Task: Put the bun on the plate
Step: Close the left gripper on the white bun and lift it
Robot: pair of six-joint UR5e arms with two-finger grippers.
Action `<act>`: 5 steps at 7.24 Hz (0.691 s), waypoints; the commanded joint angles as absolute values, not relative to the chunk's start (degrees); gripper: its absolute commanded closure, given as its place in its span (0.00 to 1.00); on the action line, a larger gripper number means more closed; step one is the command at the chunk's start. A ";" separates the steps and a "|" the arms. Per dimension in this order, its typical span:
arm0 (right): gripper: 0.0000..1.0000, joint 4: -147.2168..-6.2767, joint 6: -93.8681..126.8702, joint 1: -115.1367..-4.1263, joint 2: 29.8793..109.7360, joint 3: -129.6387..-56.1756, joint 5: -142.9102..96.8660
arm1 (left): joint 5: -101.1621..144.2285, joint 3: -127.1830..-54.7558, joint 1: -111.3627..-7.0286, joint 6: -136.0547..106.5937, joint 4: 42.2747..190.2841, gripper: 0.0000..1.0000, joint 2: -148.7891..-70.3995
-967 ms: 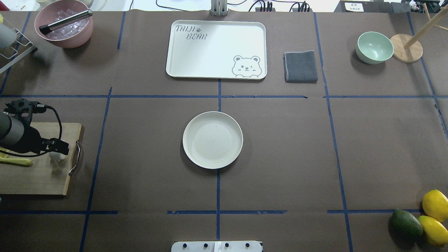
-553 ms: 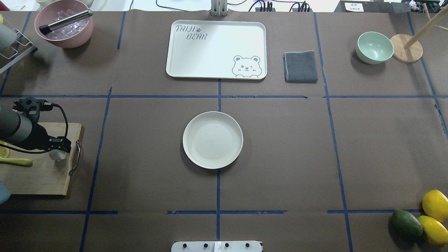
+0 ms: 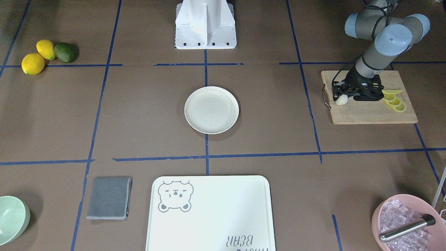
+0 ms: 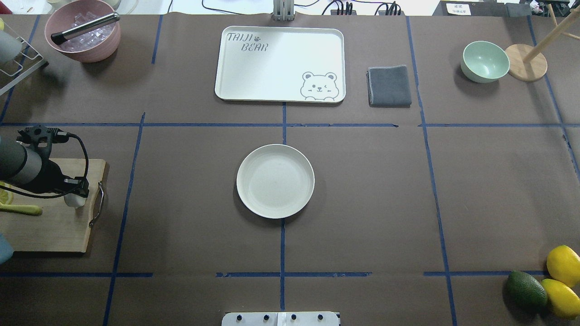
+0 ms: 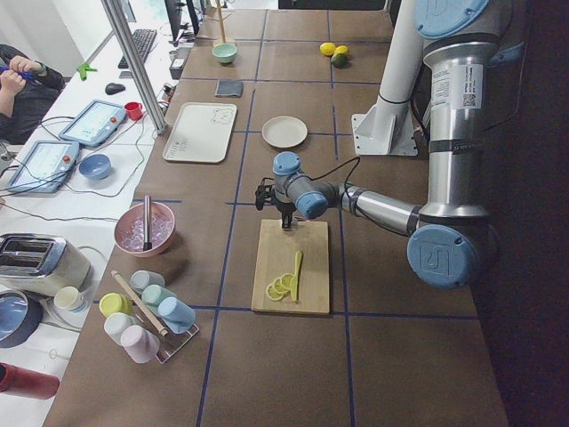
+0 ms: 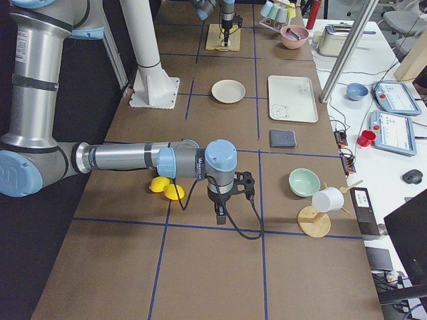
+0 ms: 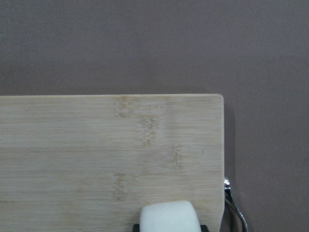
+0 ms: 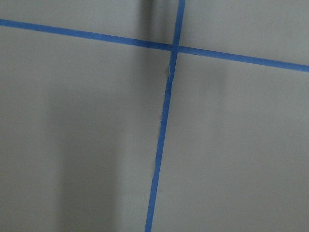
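Clenching the bun (image 7: 169, 217) at the tips of the left pincer (image 3: 342, 97); risking losing it, through so shallow a hold, short of the plate (image 4: 275, 181) well away from the pincer.

Table layout, taken from the robot's side
Plate (image 4: 275, 181) set at the centre; tray (image 4: 280, 63) placed beyond it on the far side, cloth (image 4: 389, 85) just right of the tray, empty bowl (image 4: 485, 61) further right, beside a stand base (image 4: 525, 62); bowl of ice (image 4: 97, 53) set at far left, a tool (image 4: 86, 28) laid in it; cutting board (image 4: 50, 231) placed at the left edge, bun (image 4: 74, 200) held at its handle end in the left gripper (image 3: 341, 97), lemon slices (image 3: 394, 101) laid toward its opposite end; lemons (image 4: 563, 265) and avocado (image 4: 526, 288) grouped at near right, touching
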State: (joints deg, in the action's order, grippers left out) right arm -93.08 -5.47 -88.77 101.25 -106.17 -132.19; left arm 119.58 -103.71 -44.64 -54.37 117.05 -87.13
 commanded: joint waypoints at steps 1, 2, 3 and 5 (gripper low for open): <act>0.00 -93.08 -5.45 -88.77 101.25 -106.26 -132.19 | 119.71 -105.73 -44.74 -54.49 115.15 0.61 -89.28; 0.00 -93.08 -5.45 -88.77 101.25 -106.26 -132.19 | 119.71 -105.65 -44.82 -54.58 111.31 0.61 -93.56; 0.00 -93.08 -5.45 -88.77 101.16 -106.17 -132.19 | 119.62 -105.64 -44.74 -55.54 106.14 0.61 -98.91; 0.00 -93.08 -5.45 -88.77 100.99 -106.00 -132.19 | 119.44 -104.08 -44.47 -58.51 97.94 0.61 -110.07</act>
